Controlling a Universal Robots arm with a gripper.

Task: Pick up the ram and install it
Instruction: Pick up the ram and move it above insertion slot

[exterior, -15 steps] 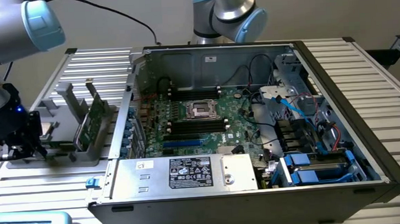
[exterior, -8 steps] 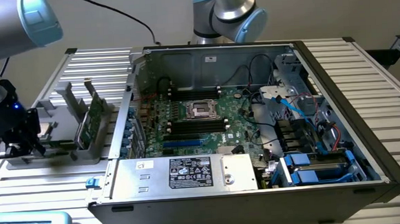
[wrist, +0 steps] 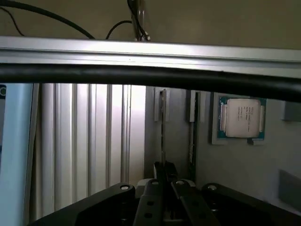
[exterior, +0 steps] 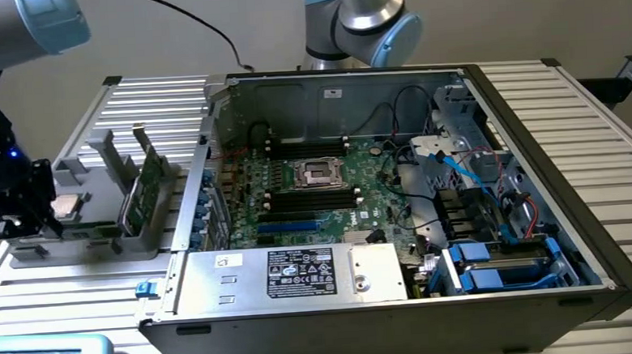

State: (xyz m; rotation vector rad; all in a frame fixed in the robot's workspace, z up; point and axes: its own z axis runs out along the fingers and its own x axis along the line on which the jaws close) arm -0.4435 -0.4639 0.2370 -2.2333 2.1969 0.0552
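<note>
From the exterior view, the black two-fingered hand (exterior: 7,219) hangs at the far edge of the exterior view's left, just beside a grey plastic holder (exterior: 81,238) that sits on the ribbed aluminium tabletop (exterior: 595,130). The long, narrow green circuit-board stick, the ram (exterior: 144,194), stands on its edge in an upright slot of that holder, to the left of the big open black-and-silver computer case (exterior: 409,302). The hand is closed on the ram. A square silver processor chip (exterior: 68,206) lies behind the ram in the holder. Inside the case, the large green motherboard (exterior: 317,201) lies flat. The silver and pale-blue robot arm (exterior: 356,17) rises behind the case.

From the wrist view, I look down past the hand (wrist: 162,175), whose dark fingers (wrist: 155,195) come together to a point, closed on the thin edge of the ram. Just beyond their tips, the rest of the ram stands edge-on in the grey holder (wrist: 244,165). The square silver processor chip (wrist: 242,117) sits face-up in its blue-rimmed seat off to one side. The ribbed tabletop (wrist: 84,141) shows beside the holder, and a thick black cable (wrist: 141,75) crosses the whole picture.
</note>
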